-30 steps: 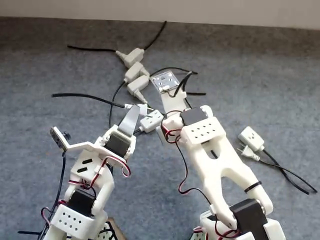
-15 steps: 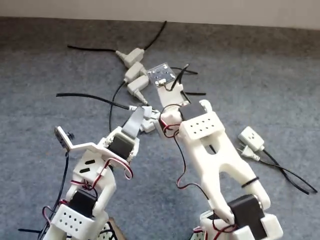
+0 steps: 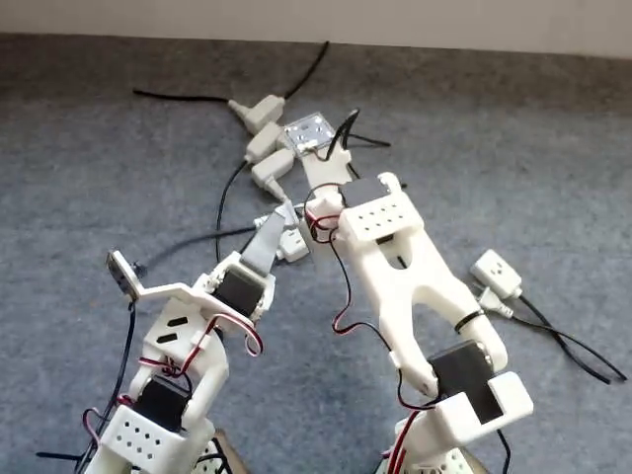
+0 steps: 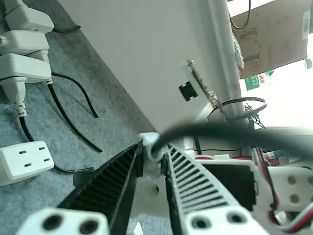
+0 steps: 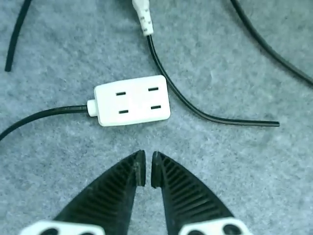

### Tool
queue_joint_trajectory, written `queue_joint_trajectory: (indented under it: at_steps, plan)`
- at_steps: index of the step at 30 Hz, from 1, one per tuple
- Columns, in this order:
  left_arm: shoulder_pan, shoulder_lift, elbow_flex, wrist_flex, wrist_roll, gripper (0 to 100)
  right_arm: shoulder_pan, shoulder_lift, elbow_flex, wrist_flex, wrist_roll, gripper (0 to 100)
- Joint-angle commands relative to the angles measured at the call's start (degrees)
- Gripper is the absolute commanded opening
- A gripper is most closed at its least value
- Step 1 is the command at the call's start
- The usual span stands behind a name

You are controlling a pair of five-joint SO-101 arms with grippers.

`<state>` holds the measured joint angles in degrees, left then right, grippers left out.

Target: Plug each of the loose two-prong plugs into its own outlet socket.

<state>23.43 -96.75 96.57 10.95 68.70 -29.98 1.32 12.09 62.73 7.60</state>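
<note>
1. Plug of white plastic on a black cord, clamped tight between the ribbed jaws of the left gripper and, by the look of it, lifted off the carpet. Cannot make out the prongs. Probably light, hard and smooth, so apt to swivel in the pinch. Best taken across the flat sides of the body, behind the prongs, with the springy cord left slack.
2. Farther back, toward the wall, three white connector blocks touching in a row on the carpet.
3. Just beside the left gripper's tip, twin socket block lying flat on the carpet, slots facing up. Likely light enough to skid under a push. Pin by the short ends or the cord end, well clear of the slots.
4. Over that same block, right gripper with jaws all but together, a sliver of gap between, holding nothing.
5. Far right, well apart from both arms' tips, second socket block with a loose two-prong plug just beside it, not inserted. Same small, slick bodies: grip by the sides, never by prongs or cord.
</note>
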Motion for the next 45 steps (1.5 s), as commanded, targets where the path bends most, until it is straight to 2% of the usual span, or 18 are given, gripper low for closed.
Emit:
queue_joint_trajectory:
  at_steps: [1, 18, 23, 28, 31, 40, 45]
  plan:
    - [4.4, -0.2, 0.9, 1.8, 0.0, 1, -0.3, -1.0, -4.2, -0.5, 0.8, 3.3]
    - [6.0, 0.1, 0.9, 2.5, 0.0, 1, 1.3, -1.1, -4.4, -0.4, 0.9, 3.3]
    - [8.5, 0.3, 0.9, 2.5, -6.2, 1, 1.2, -1.1, -4.4, -0.4, 0.9, 3.3]
    - [6.1, -0.1, 0.9, 2.5, -6.2, 1, 1.7, -1.1, -4.2, 2.2, 0.9, 3.3]
    - [2.7, -0.1, 0.8, 2.4, -6.2, 1, 5.2, -1.1, -4.3, 5.1, 0.9, 3.3]
    - [-7.4, 0.3, -1.4, 2.4, -6.4, 1, 21.9, -1.2, -4.4, 10.2, 0.5, 3.3]
    - [-11.8, 0.4, -4.3, 2.5, -7.7, 1, 25.6, -0.9, -3.6, 13.7, 0.5, 3.3]
